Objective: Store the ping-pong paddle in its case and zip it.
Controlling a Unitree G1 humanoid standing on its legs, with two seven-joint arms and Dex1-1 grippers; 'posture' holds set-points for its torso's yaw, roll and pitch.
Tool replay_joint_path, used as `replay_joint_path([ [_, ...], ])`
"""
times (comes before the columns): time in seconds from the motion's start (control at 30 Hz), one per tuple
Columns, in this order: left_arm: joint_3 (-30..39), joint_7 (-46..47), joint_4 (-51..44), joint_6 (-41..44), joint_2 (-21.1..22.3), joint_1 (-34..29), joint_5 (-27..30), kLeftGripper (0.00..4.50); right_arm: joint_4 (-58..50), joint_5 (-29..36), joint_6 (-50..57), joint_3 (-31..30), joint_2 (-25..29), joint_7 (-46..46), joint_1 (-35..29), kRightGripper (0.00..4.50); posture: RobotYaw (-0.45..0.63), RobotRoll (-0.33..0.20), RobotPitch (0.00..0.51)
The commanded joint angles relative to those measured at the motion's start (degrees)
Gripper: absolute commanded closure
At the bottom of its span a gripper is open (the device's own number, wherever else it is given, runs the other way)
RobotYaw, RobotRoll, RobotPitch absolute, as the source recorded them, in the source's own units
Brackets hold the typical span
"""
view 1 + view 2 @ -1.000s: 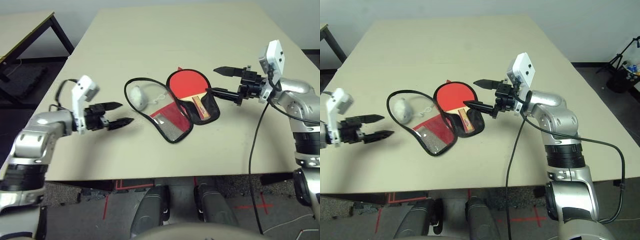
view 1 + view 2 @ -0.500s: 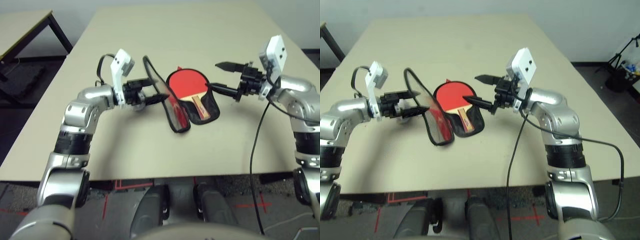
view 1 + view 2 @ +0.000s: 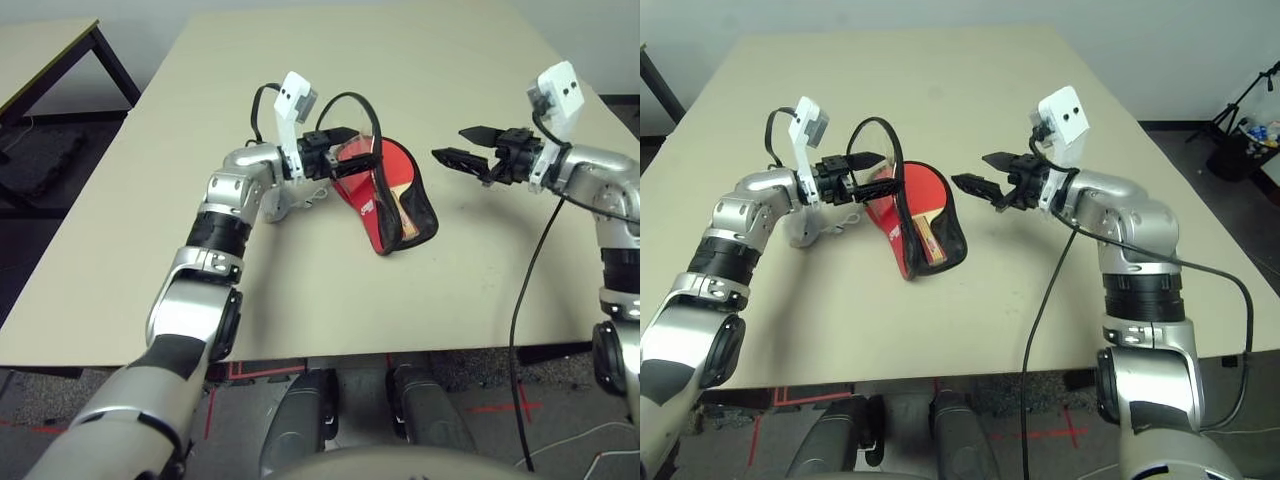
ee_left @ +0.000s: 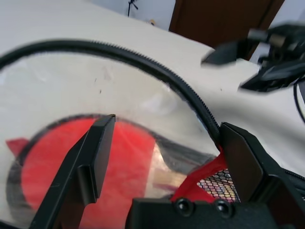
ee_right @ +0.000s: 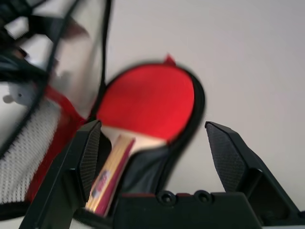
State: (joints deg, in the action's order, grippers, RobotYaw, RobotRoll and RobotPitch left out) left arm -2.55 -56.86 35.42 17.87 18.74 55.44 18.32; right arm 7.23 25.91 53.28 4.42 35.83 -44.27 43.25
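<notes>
Paddle lies in the case; your spread left claw props the flap to close; right claw waits, released.

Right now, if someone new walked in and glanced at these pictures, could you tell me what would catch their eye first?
The red case near the middle of the table draws the eye: its lid is lifted partway over the ping-pong paddle lying inside. The left gripper, fingers open, is at that raised flap. The right gripper hovers open on the case's other side, apart from it.
</notes>
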Motion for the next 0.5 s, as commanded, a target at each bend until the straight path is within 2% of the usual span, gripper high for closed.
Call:
replay_joint_path([
  [0.03,1.1,0.2,-3.7,0.7,0.4,-2.0,0.4,0.0,1.9,-0.7,3.0,0.0,0.4,2.1,0.7,0.01,-0.09,0.0,0.135],
  [0.17,2.9,2.0,-8.8,2.4,-0.4,-4.3,2.3,0.0,3.2,-0.7,4.1,-0.1,0.1,3.1,1.8,0.01,-0.08,0.0,0.137],
  [0.33,5.8,6.4,-12.4,4.2,-4.1,-4.4,5.7,0.0,6.4,-2.0,0.9,-0.3,-1.1,3.7,2.6,0.01,-0.06,0.0,0.139],
  [0.5,5.1,6.7,-13.4,4.9,-5.3,-3.3,5.2,0.0,7.4,-1.4,3.0,0.1,-1.4,3.3,3.6,0.01,-0.05,0.0,0.142],
])
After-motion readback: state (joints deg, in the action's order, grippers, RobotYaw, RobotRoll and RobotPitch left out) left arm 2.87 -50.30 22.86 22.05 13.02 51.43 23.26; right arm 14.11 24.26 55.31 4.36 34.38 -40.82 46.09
